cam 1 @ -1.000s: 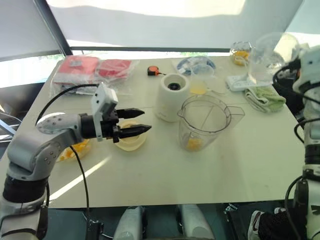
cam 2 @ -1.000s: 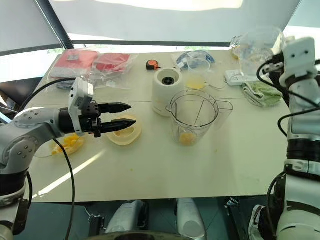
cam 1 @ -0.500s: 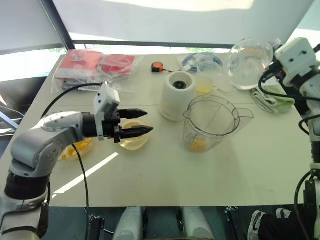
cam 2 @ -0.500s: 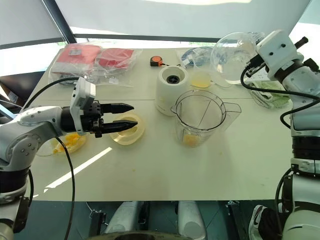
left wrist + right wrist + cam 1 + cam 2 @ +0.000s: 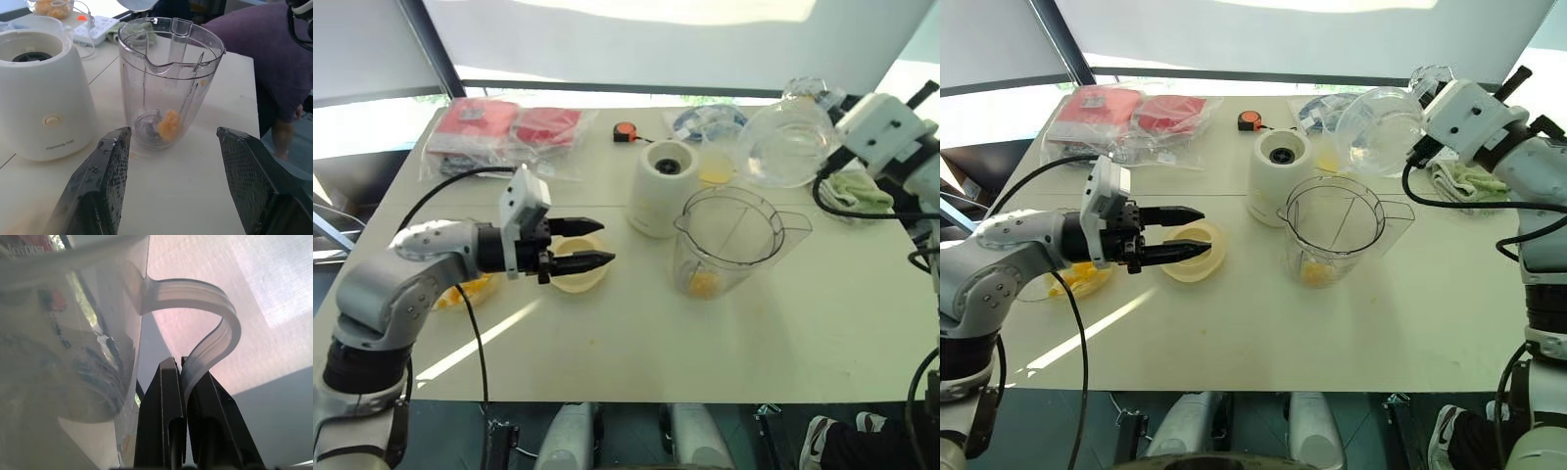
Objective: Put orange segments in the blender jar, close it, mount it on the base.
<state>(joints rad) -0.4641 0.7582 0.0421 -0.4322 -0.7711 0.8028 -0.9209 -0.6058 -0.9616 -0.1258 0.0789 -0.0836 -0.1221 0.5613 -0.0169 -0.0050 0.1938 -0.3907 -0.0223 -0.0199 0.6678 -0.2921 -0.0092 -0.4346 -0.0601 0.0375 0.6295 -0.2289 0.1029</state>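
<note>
Black ribbed left gripper (image 5: 592, 244), jaws spread, hovers over a round pale yellow lid (image 5: 578, 275). Beside it stands the squat cream base (image 5: 657, 188), then the clear jar (image 5: 729, 240) with an orange segment (image 5: 703, 284) at its bottom. The right gripper (image 5: 183, 382) pinches a glassy pitcher's (image 5: 1379, 131) looped handle above the tabletop (image 5: 636, 333).

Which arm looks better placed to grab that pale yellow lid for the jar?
Left, I'd say. Its tool is open and sits just over the lid. The right tool is shut on the handle of a clear jug, held up in the air.
</note>
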